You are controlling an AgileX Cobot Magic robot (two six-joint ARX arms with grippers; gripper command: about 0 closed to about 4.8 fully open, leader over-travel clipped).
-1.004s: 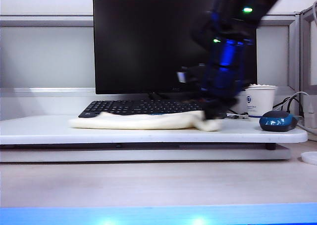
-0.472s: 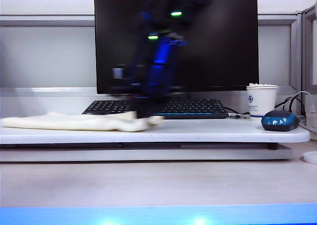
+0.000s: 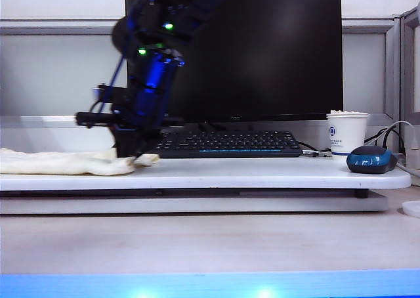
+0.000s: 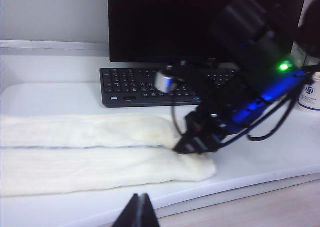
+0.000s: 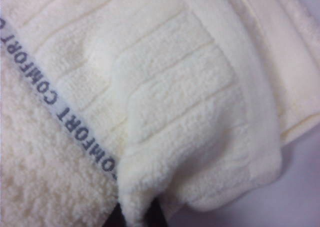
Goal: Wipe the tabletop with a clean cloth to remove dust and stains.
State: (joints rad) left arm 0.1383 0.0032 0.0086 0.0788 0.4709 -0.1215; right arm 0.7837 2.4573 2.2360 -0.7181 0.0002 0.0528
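Observation:
The cloth (image 3: 59, 162), a long cream-white towel, lies flat on the left part of the white tabletop (image 3: 262, 174). My right gripper (image 3: 134, 155) has reached across to the left and is shut on the cloth's right end. In the right wrist view the cloth (image 5: 150, 97) fills the picture, with a fold of it pinched between the dark fingertips of the right gripper (image 5: 135, 214). In the left wrist view the left gripper (image 4: 141, 211) hangs shut and empty above the tabletop's (image 4: 250, 162) near edge, short of the cloth (image 4: 90, 154). It does not show in the exterior view.
A black monitor (image 3: 262, 55) and a keyboard (image 3: 226, 142) stand at the back of the board. A paper cup (image 3: 346, 132), a blue mouse (image 3: 369, 159) and cables (image 3: 394, 137) are at its right end. The pale wood-grain desk (image 3: 210, 242) lies in front.
My right arm has swept from the right of the board to the left, dragging the cloth along. The cloth's far end now runs past the picture's left edge.

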